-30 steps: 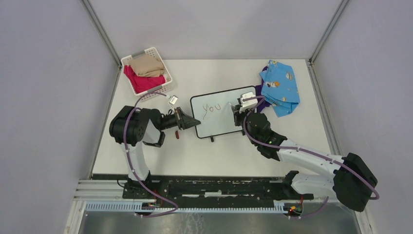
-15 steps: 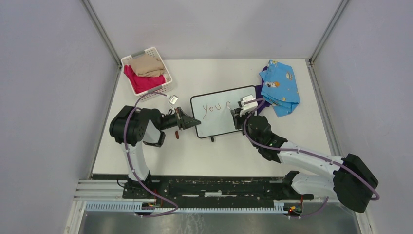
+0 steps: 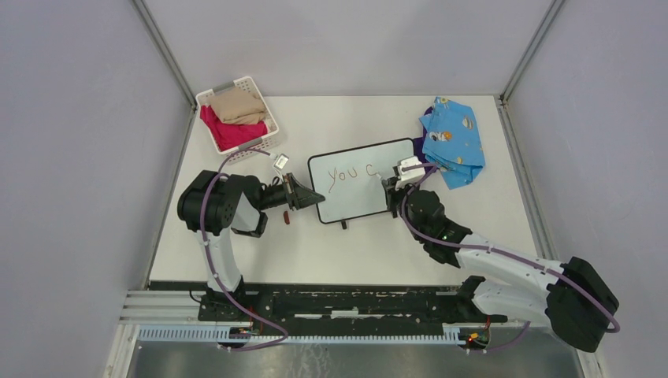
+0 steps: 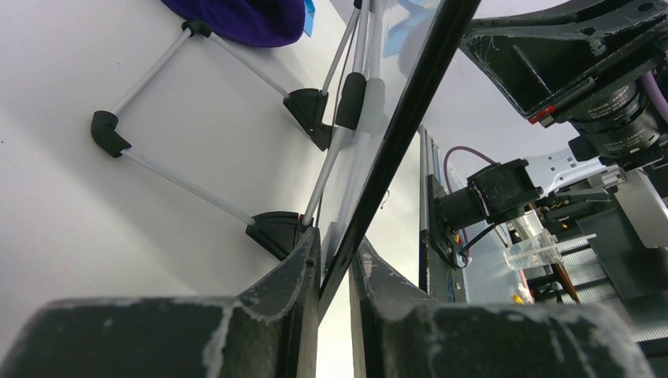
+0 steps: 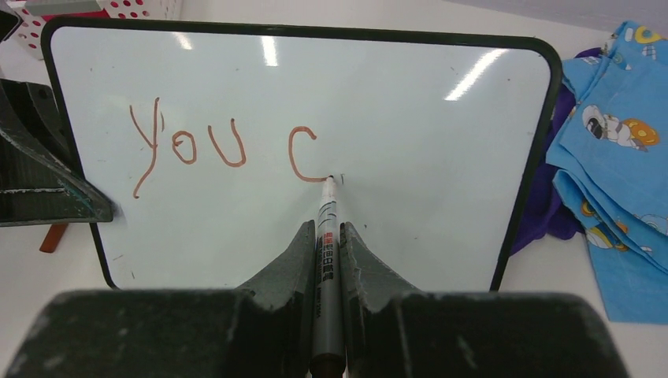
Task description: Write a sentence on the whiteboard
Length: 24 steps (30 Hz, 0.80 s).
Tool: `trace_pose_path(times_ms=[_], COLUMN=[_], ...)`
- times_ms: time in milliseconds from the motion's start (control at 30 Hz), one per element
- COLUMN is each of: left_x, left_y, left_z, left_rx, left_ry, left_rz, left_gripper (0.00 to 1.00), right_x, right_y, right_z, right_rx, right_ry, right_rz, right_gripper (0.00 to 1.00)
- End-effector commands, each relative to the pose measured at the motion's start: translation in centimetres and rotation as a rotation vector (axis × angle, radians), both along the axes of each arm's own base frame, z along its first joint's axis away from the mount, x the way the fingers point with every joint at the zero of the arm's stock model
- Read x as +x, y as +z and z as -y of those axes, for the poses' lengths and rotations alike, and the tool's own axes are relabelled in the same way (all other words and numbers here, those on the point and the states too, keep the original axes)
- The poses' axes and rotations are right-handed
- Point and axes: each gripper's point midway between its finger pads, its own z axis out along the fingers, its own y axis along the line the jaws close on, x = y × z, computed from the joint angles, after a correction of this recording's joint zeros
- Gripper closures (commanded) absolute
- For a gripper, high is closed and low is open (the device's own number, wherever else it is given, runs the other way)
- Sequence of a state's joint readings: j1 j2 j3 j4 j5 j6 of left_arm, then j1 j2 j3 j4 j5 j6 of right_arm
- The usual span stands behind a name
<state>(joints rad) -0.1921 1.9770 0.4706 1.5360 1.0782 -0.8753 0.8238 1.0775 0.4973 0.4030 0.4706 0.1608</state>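
The whiteboard [image 3: 359, 193] stands tilted near the middle of the table [image 3: 339, 252], between the two arms. The left arm's jaws are clamped on its left edge, the black frame pinched between them. The right arm's jaws are clamped on a marker [image 5: 327, 232], whose tip touches the board at the lower end of a "C" written after "YOU". A basket [image 3: 249, 80] of clothes sits far left; a blue cloth [image 3: 453, 142] lies just right of the board.

Black-and-white arms [image 3: 224, 268], purple cables [image 3: 504, 251]
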Motion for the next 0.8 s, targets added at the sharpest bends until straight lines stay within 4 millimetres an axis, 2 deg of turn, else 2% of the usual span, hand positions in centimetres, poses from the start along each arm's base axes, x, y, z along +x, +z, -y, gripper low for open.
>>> trace_pose_path(times_ms=[0,133,367,767], left_x=[-0.6,-0.7,-0.6,-0.6], left_y=[1.4,1.4,1.4,1.2], left_z=[0.1,0.1,0.1,0.1], left_rx=[-0.028,-0.028,-0.028,-0.018], left_ry=[-0.038,-0.039,-0.039,-0.040], left_rz=[0.160,0.160,0.160,0.150], left_gripper=[0.98,0.98,0.98,0.98], right_x=[0.3,0.7,1.2,1.9], right_y=[2.8,3.7,4.7,4.7], right_z=[1.3,1.9,1.1,0.0], right_rx=[0.071,0.103,0.117,0.112], right_ry=[-0.051,-0.063,-0.040,-0.018], right_rz=[0.070,0.093,0.104,0.096], right_gripper=[1.00,1.00,1.00,1.00])
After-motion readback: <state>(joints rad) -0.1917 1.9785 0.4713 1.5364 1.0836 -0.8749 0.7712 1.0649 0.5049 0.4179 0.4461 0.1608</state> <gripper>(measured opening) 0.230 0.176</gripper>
